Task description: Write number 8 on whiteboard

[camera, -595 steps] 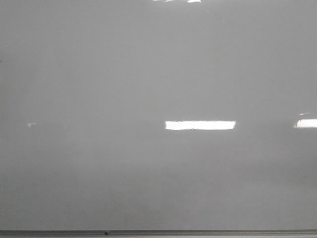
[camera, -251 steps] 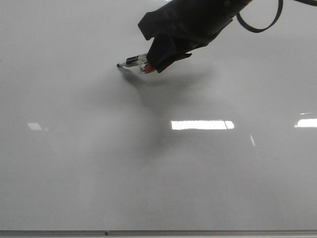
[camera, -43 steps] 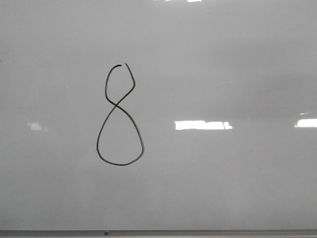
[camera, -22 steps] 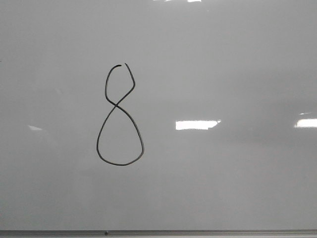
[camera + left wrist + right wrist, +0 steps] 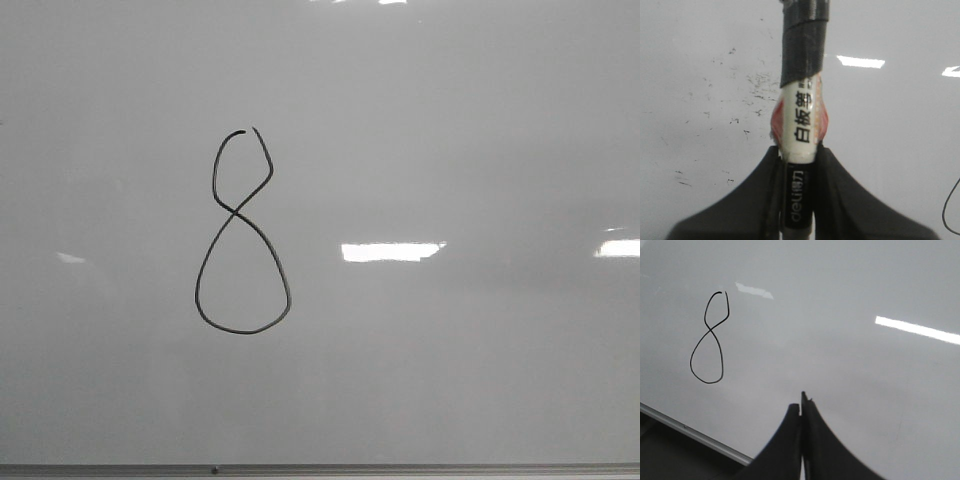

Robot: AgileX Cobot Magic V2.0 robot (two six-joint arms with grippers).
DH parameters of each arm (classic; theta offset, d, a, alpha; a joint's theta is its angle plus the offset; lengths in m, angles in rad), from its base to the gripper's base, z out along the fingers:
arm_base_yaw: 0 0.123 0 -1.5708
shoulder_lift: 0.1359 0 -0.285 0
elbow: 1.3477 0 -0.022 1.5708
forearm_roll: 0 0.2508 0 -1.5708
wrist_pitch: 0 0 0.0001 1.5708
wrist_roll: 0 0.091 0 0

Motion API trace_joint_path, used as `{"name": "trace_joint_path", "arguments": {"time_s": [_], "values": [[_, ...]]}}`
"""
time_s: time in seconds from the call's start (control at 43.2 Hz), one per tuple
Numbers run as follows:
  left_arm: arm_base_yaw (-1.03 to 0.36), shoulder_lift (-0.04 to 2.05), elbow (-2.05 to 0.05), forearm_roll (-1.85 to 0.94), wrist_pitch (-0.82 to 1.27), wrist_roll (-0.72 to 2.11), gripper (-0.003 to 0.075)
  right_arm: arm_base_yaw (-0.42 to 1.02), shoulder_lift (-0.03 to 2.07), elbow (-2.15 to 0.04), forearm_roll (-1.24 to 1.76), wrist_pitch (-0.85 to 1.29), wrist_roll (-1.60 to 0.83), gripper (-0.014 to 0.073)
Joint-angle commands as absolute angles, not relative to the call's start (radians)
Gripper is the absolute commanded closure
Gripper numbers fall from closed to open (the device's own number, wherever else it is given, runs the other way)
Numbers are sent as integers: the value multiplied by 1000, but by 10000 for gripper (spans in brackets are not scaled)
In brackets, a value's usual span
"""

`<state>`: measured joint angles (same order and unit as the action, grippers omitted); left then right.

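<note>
A black hand-drawn number 8 [image 5: 240, 232] stands left of centre on the glossy grey whiteboard [image 5: 450, 120]; its small upper loop has a gap at the top. It also shows in the right wrist view [image 5: 710, 340]. No gripper shows in the front view. In the left wrist view my left gripper [image 5: 798, 155] is shut on a white-and-black marker [image 5: 801, 125] with a black-taped front end, held in front of the board [image 5: 900, 140]. In the right wrist view my right gripper [image 5: 801, 410] is shut and empty, off to the right of the 8.
A thin grey metal edge strip [image 5: 320, 468] runs along the board's near edge; it also shows in the right wrist view [image 5: 695, 435]. Bright rectangular light reflections [image 5: 392, 251] lie on the board. Small black specks [image 5: 757, 87] mark the board in the left wrist view.
The board went from blank, to an arm with the marker at the top of the stroke, to a drawn 8 with no arm in view. Over the last second only the reflections shifted in the front view.
</note>
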<state>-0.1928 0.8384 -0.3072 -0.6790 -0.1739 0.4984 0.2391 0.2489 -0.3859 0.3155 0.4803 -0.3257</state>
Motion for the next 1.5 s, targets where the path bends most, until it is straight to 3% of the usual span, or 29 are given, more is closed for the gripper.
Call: {"name": "trace_joint_path", "arguments": {"time_s": [0.0,0.116,0.255,0.556,0.833,1.25,1.481], "values": [[-191,828,-332,-677,-232,490,739,233,256,-411,329,398,-325,662],[-191,835,-330,-633,-259,467,739,233,256,-411,329,398,-325,662],[-180,918,-318,-341,-415,119,739,233,256,-411,329,399,-325,662],[-81,1272,-357,53,-744,-280,739,233,256,-411,329,399,-325,662],[-58,1476,-436,130,-823,-293,739,233,256,-411,329,399,-325,662],[-40,1515,-451,135,-810,-293,732,233,256,-411,329,399,-325,662],[-40,1515,-451,135,-790,-291,602,233,256,-411,329,399,-325,662]]}}
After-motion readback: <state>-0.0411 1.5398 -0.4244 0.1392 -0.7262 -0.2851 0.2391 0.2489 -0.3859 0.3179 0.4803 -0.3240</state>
